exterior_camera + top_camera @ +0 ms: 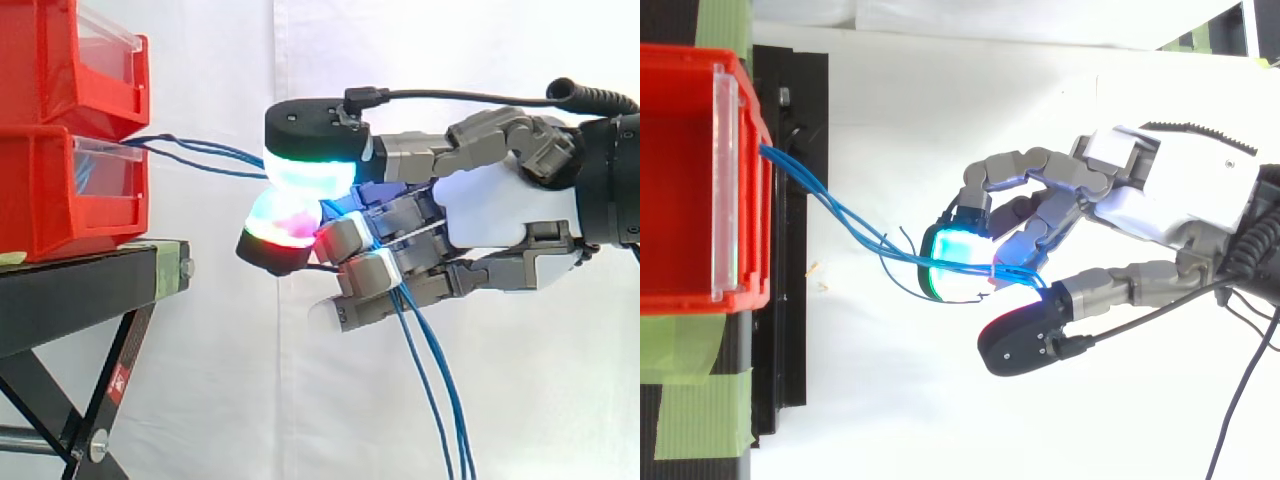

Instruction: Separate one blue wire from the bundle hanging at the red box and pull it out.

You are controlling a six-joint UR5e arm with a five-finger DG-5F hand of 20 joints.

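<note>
Side view: the blue wires (433,390) lie draped over the hand's lower fingers near the red box (60,200); separating seems underway, next pulling one clear.

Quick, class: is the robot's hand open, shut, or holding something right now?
Hand: partly open, the blue wires draped over its lower fingers, leading from the red bin.

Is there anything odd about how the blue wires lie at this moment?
Yes. Several blue wires lie together across the hand's lower glowing pad and fingers, not one alone. They run as a group from the red box to the hand and hang down together behind it.
</note>
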